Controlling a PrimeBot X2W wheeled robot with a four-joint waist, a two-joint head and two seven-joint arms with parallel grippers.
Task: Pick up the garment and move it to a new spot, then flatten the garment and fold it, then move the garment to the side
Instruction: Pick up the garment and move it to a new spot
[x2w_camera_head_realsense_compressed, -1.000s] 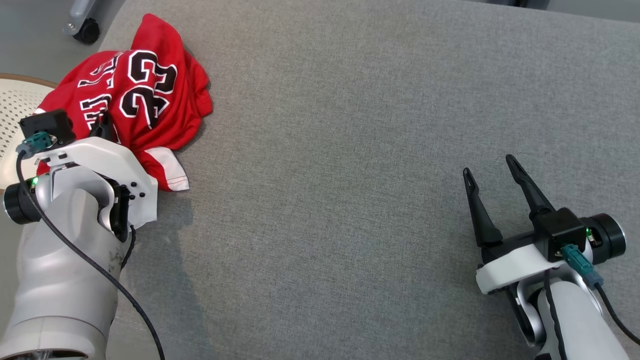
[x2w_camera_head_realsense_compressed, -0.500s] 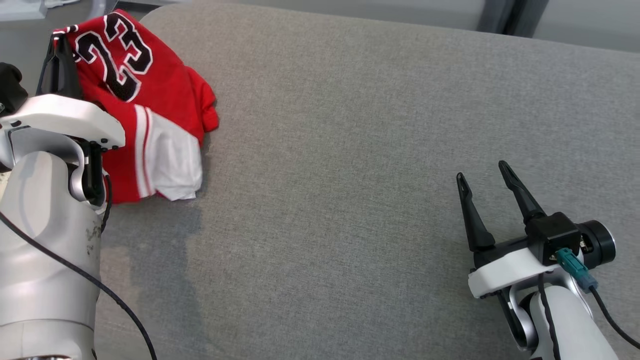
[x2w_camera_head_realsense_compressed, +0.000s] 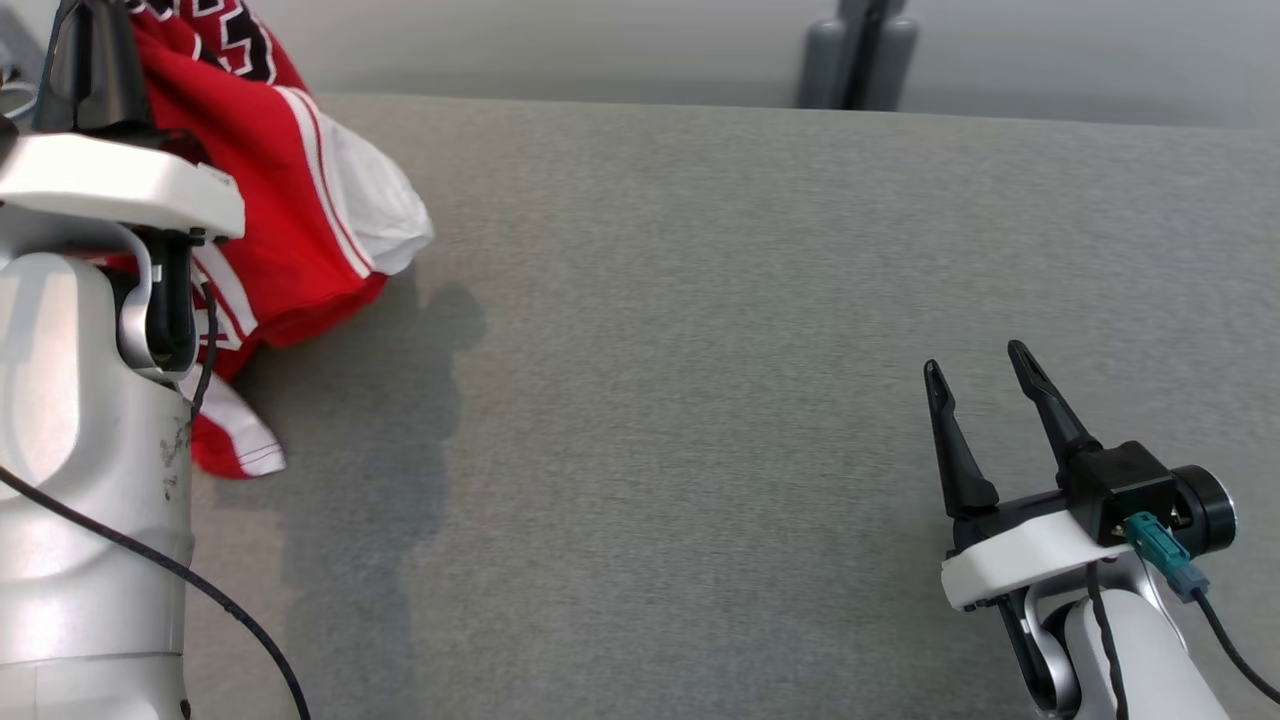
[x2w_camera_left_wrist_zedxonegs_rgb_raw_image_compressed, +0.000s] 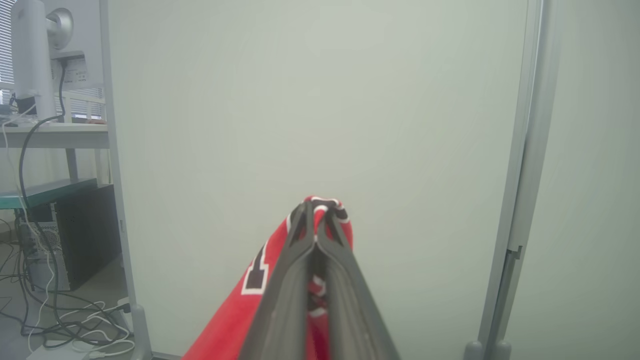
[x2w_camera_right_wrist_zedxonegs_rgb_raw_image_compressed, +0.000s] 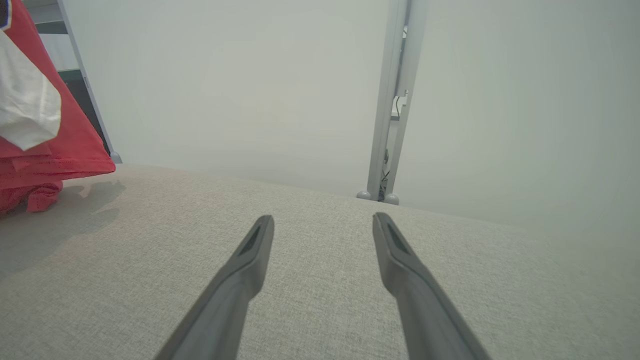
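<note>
So, my left end effector (x2w_camera_left_wrist_zedxonegs_rgb_raw_image_compressed: 315, 216) is pinching the shirt (x2w_camera_head_realsense_compressed: 300, 230), right end effector (x2w_camera_head_realsense_compressed: 975, 358) spread; I'd lift until the hem clears the worktop (x2w_camera_head_realsense_compressed: 700, 350).

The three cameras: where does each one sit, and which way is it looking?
Head view: on the robot's head, looking down at the grey fabric surface; shows the left claw shut on the red jersey and the right claw open.
Left wrist view: on the left wrist, looking along its shut fingers at a pale wall.
Right wrist view: on the right wrist, looking along its open fingers across that surface.
Shared: the red jersey appears in all three.
</note>
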